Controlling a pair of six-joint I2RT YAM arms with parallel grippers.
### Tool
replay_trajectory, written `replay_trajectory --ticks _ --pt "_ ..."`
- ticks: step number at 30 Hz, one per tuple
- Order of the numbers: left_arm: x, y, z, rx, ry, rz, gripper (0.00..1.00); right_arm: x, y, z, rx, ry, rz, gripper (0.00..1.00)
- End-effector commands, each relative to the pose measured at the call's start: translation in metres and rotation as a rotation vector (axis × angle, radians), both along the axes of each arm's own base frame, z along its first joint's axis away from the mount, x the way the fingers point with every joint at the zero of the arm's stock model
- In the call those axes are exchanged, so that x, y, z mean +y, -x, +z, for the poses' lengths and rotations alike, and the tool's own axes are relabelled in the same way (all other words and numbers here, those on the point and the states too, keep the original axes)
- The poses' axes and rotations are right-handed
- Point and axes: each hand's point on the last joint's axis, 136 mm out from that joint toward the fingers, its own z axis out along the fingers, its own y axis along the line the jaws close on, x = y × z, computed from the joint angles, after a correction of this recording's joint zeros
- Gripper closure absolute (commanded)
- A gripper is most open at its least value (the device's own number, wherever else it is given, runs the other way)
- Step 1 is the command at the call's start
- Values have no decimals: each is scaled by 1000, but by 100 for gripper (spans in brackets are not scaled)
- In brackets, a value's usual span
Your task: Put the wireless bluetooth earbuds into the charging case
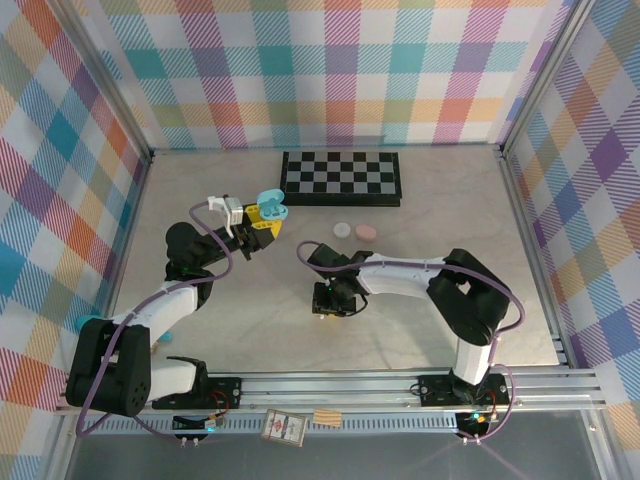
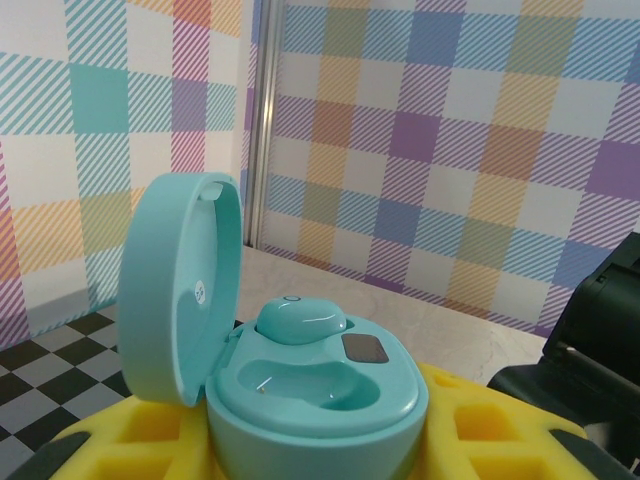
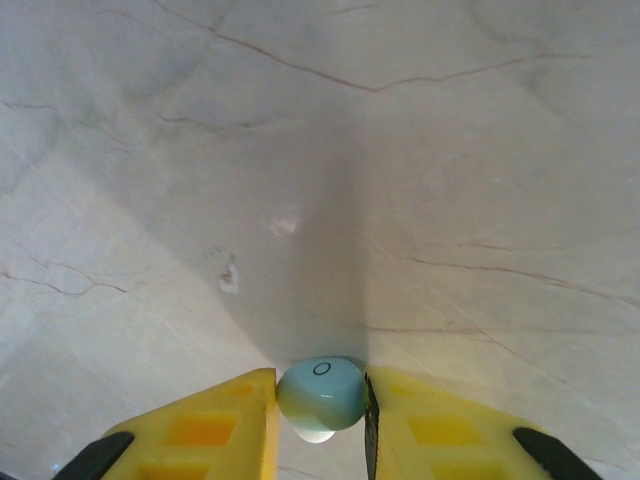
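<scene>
My left gripper (image 1: 262,218) (image 2: 315,445) is shut on a teal charging case (image 2: 320,395) (image 1: 270,204), held up above the table with its lid (image 2: 175,285) swung open to the left. One teal earbud (image 2: 300,320) sits in the far slot. The near slot (image 2: 300,385) is empty. My right gripper (image 1: 335,298) (image 3: 320,405) points down at the table's middle. Its yellow fingers (image 3: 215,425) are shut on a second teal earbud (image 3: 320,393), just above the marbled surface.
A black-and-white chessboard (image 1: 340,177) lies at the back of the table. Two small round cases, one white (image 1: 343,230) and one pink (image 1: 366,231), rest in front of it. Plaid walls close in the left, back and right sides.
</scene>
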Motion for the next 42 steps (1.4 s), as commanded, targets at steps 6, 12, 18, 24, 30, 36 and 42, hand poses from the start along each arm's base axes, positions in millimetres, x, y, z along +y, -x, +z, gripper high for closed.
replay_trajectory --ticks 6,12,18,24,30,36,42 --pt "7 3 16 -75 -19 27 67 -71 -3 8 -43 116 56 72" --pt "6 3 15 -74 -24 27 67 -97 -3 6 -18 143 83 71" --pt "6 3 13 -71 -25 26 67 -95 -12 2 -18 157 107 69" --pt "6 3 11 -65 -36 25 67 -93 -18 -1 -15 172 124 65" --pt "7 3 11 -68 -37 30 67 -83 -23 8 -32 126 89 59" --pt "6 3 12 -68 -37 27 67 -69 -32 11 -46 72 77 57" --pt "6 4 13 -69 -36 27 67 -67 -45 21 -118 69 77 57"
